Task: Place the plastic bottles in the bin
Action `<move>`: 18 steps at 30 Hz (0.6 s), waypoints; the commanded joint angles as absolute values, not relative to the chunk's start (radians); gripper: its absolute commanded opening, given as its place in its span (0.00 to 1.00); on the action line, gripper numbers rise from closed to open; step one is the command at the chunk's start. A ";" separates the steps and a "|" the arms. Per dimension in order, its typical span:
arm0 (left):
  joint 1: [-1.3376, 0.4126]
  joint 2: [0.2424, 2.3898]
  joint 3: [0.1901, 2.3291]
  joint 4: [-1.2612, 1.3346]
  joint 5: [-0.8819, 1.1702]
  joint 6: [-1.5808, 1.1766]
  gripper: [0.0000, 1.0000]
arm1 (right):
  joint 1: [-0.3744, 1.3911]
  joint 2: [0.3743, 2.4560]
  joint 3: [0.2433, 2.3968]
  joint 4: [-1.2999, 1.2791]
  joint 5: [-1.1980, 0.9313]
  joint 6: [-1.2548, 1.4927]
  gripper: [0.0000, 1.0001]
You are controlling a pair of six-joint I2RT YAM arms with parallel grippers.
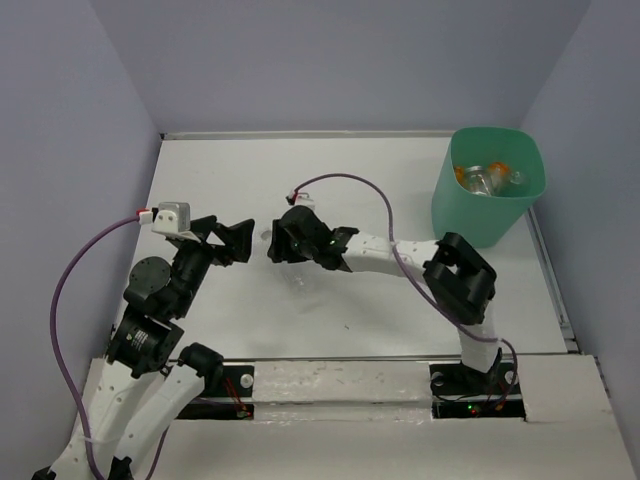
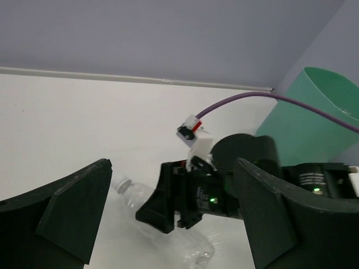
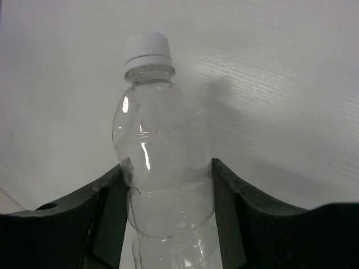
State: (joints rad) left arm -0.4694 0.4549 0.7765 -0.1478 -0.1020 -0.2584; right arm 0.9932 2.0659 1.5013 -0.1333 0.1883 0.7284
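Where the clear bottle (image 3: 151, 117) is held up above the white surface (image 1: 380, 180), just left of centre in the top view, we see the right pincer (image 3: 168, 171) pinching its body, one finger against each flank. Its white cap points away. Just to the left, the left pincer (image 1: 232, 240) is spread wide, facing it and touching nothing. At upper right stands the bin (image 1: 480, 215) with other bottles (image 1: 487, 178) inside, well apart from both pincers.
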 commanded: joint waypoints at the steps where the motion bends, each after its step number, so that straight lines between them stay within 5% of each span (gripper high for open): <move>1: -0.465 0.443 0.769 -0.107 -0.098 -0.239 0.99 | 0.942 1.762 1.387 -0.046 0.274 0.603 0.32; 8: -0.468 0.442 0.764 -0.100 -0.046 -0.249 0.99 | 0.625 1.275 1.270 -0.045 0.437 0.375 0.29; 18: -0.500 0.440 0.756 -0.091 -0.005 -0.241 0.99 | 0.097 1.219 1.249 0.240 0.546 0.236 0.26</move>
